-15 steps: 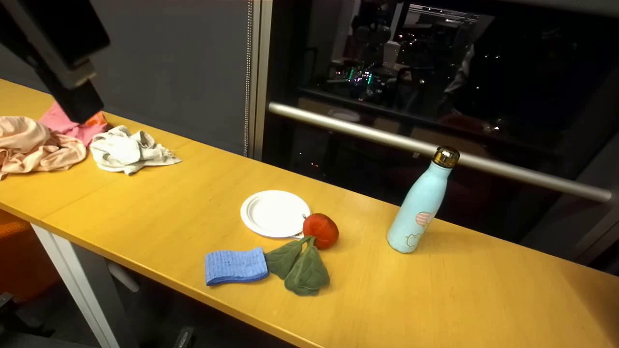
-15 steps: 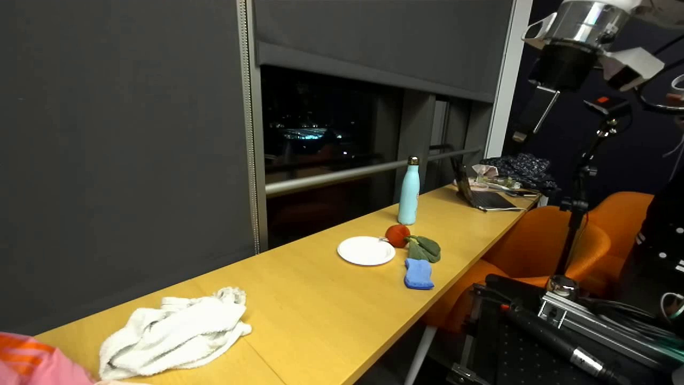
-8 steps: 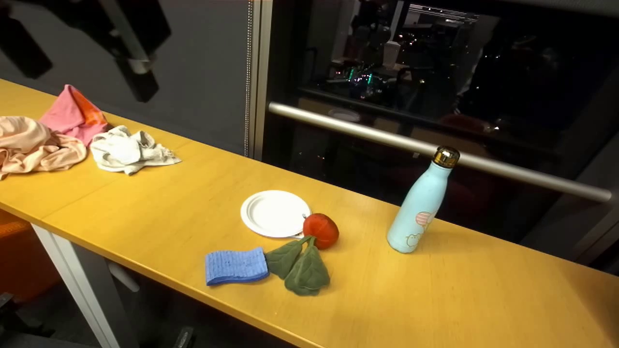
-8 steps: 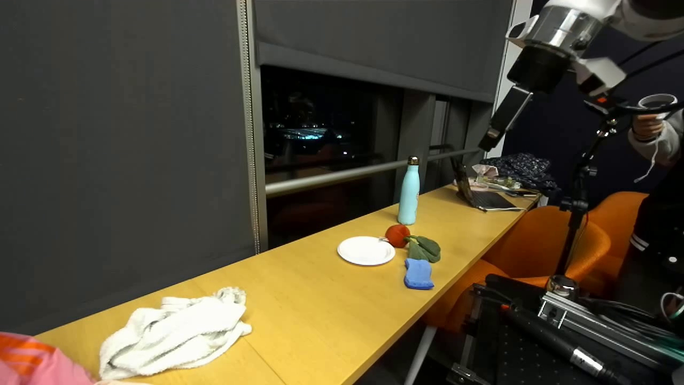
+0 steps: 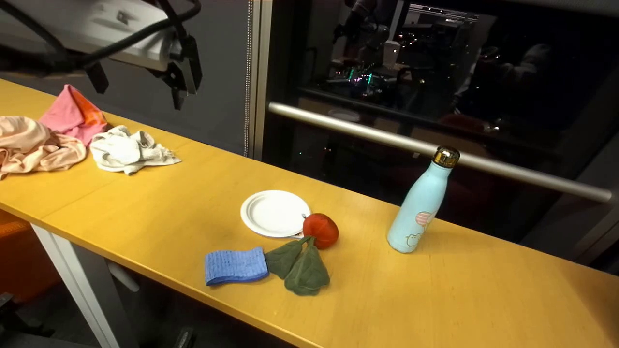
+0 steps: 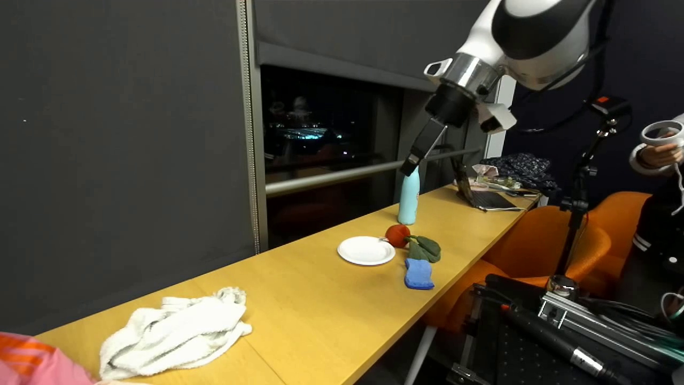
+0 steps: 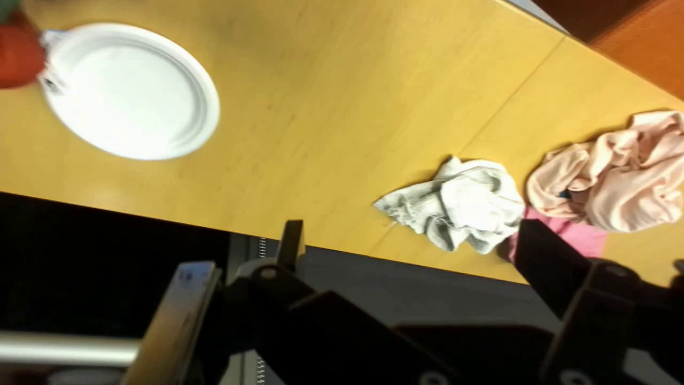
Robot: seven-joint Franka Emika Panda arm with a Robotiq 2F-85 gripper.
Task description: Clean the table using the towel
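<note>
A crumpled white towel lies on the yellow table. It shows in both exterior views (image 5: 128,151) (image 6: 176,334) and in the wrist view (image 7: 465,206). My gripper (image 7: 411,223) is open, with its black fingers wide apart and nothing between them. In both exterior views the gripper (image 5: 139,96) (image 6: 410,167) hangs well above the table (image 5: 159,217), apart from the towel. In the wrist view the towel appears beyond the fingertips, closer to the right finger.
A pink cloth (image 5: 75,116) and a peach cloth (image 5: 34,147) lie beside the towel. A white plate (image 5: 275,213), a red vegetable with green leaves (image 5: 320,231), a blue sponge (image 5: 236,266) and an upright blue bottle (image 5: 418,208) stand along the table. A window rail (image 6: 331,177) runs behind.
The arm has swung out over the table, moving left and down in one picture and right in the other. The gripper stays open. The cloths and other objects have not moved.
</note>
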